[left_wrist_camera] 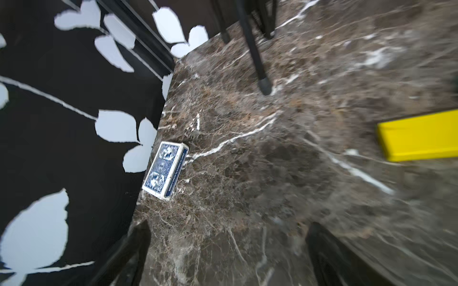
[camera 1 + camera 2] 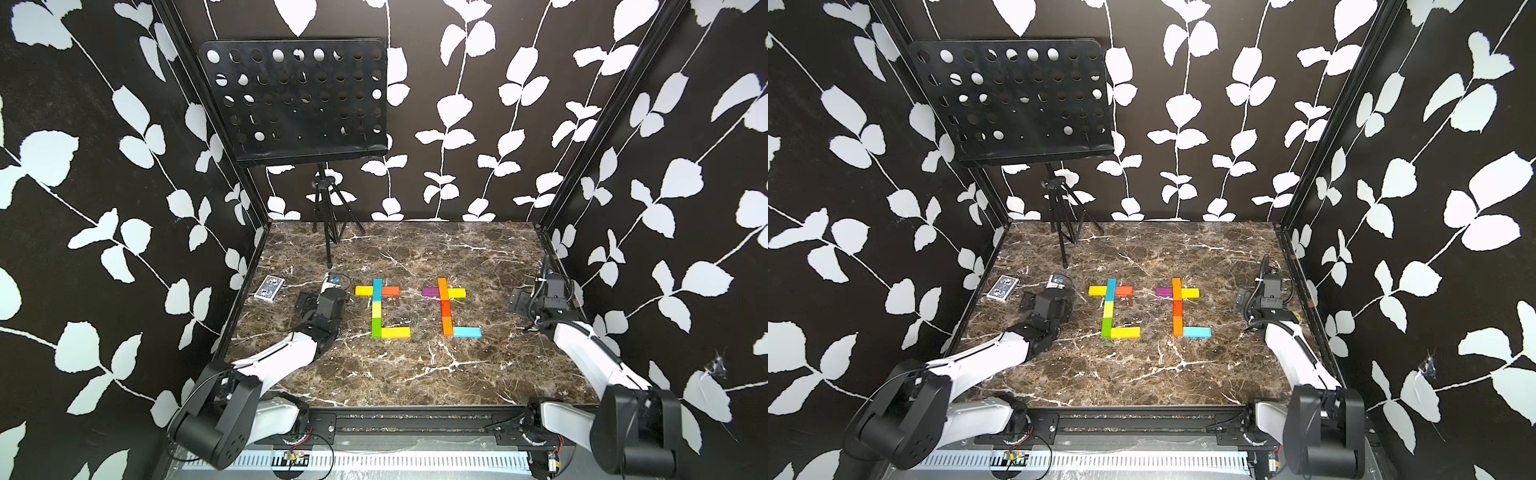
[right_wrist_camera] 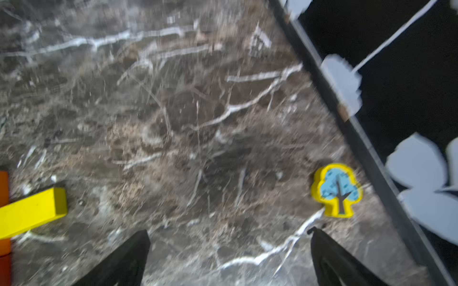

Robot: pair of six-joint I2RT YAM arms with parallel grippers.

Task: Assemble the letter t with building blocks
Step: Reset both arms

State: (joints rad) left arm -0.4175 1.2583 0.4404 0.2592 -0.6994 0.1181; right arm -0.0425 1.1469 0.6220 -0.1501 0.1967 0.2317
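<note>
Black walls printed with white leaves are seen around a brown marble tabletop (image 2: 415, 374). At its far left corner a black music stand (image 2: 293, 104) is set on a tripod, out of the working area. The left claw (image 1: 229, 225) is held near the left edge and the right claw (image 3: 229, 231) near the right edge. Both are opened wide and nothing is carried between the fingers. It is judged that they are kept at the sides so that the letters are not touched.

In the middle of the tabletop the building blocks are laid flat, end to end, as two letters side by side. The left letter (image 2: 377, 309) is given a cyan, pale yellow and green stem with a yellow foot. The right letter (image 2: 445, 308) is given an orange and red stem with a cyan foot (image 2: 467, 331). Short bars are put at both sides of each stem near its far end, so a t can be read. The task seems done, or nearly.

A blue card box (image 2: 269, 289) is left by the left edge and a small tree token (image 3: 337, 190) by the right edge, both well apart from the letters.
</note>
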